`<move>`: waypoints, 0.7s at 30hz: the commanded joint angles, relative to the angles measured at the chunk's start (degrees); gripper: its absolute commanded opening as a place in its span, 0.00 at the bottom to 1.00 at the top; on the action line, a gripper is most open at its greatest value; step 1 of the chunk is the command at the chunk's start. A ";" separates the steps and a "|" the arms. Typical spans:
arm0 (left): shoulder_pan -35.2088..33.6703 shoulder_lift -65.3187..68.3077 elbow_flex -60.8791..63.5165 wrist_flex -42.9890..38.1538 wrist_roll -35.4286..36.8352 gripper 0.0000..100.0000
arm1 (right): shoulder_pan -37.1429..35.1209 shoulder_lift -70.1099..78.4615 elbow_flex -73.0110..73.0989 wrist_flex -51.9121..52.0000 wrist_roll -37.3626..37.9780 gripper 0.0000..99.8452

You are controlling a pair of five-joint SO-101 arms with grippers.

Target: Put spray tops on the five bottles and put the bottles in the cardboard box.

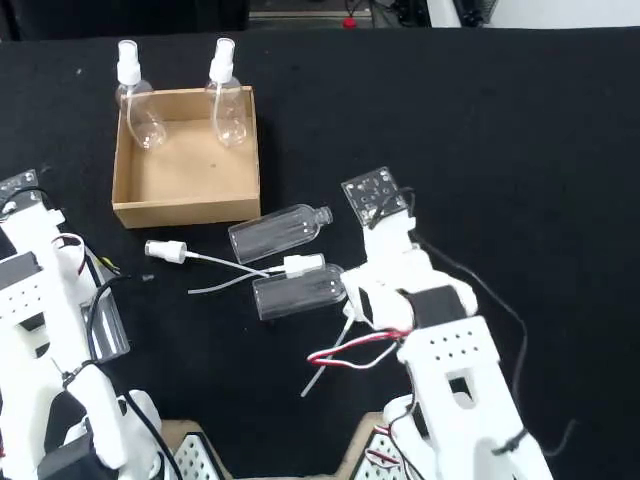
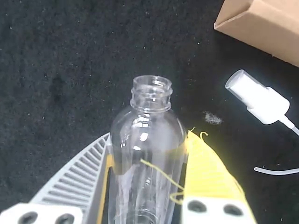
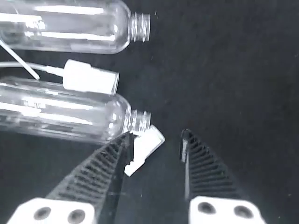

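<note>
My left gripper is shut on a clear uncapped bottle, its open neck pointing away over the black table; in the high view this bottle is at the left by that arm. My right gripper stands part open above a small white spray top, which lies on the table beside the neck of a lying bottle. Another uncapped bottle lies beyond it, with a spray top between the two. A further spray top lies near the cardboard box.
Two capped bottles lean against the box's far wall. Thin white tubes trail from the loose spray tops across the black table. The right half of the table is bare.
</note>
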 commanded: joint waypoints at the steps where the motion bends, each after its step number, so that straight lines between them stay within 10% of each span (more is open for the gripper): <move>1: 0.48 -2.02 -0.92 -0.70 0.53 0.11 | 0.44 4.09 -3.56 1.05 0.53 0.16; 21: 0.48 -2.11 0.13 -0.88 0.70 0.11 | -5.89 23.69 -9.80 0.09 -17.32 0.16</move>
